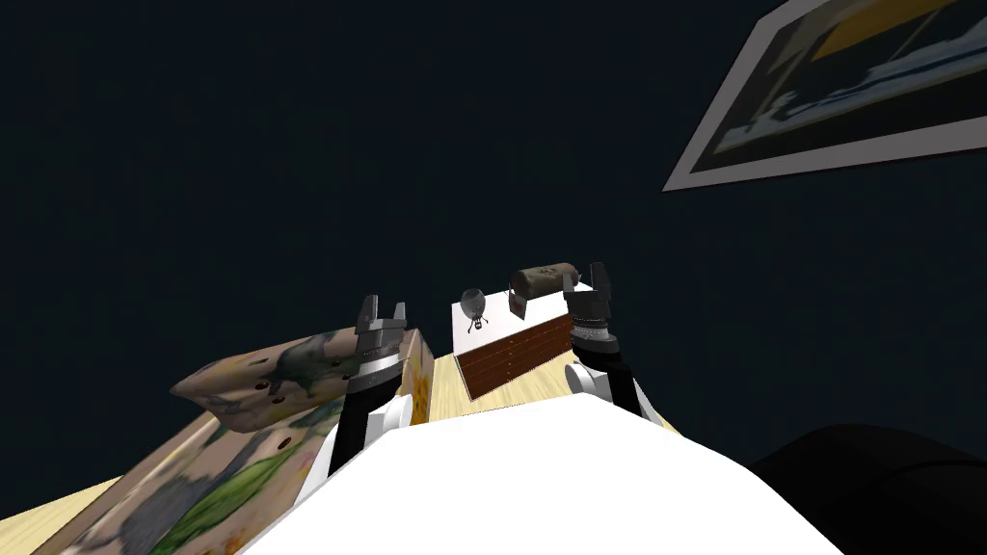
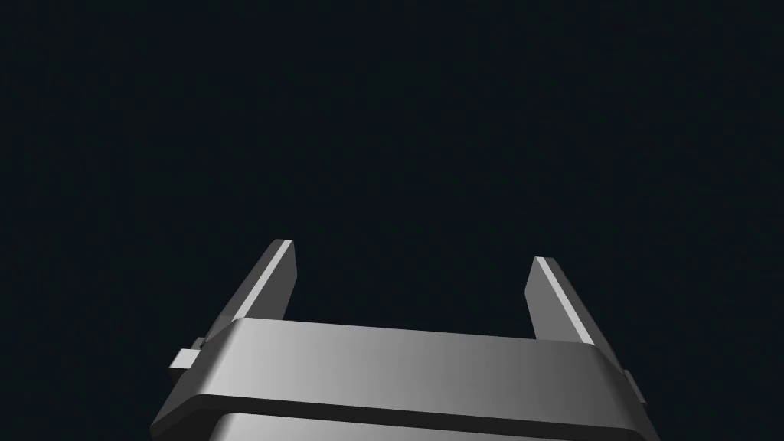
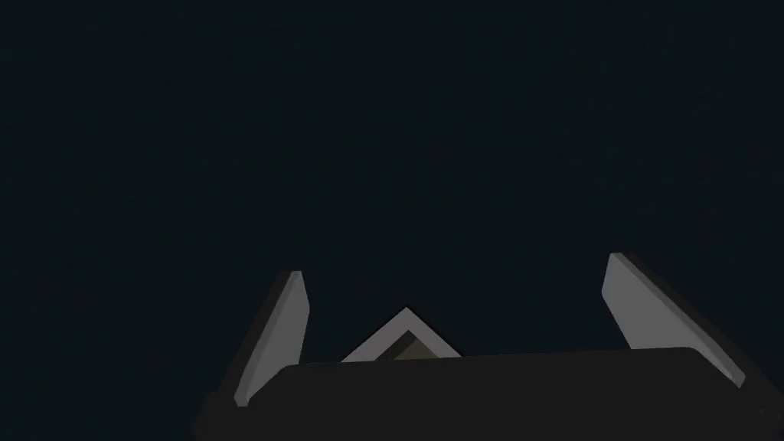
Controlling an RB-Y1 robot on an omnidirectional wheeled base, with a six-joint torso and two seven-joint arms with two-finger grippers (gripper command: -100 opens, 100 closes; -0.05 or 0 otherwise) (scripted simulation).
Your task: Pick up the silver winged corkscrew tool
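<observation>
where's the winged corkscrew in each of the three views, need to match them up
head view: the corkscrew stands on the white top of the dresser, between the left pincer and the right pincer.
left wrist view: open fingers with nothing between them.
right wrist view: open fingers, a pale frame corner low between them.
shared landmark: each pincer, small in the head view, close in its own wrist view.
</observation>
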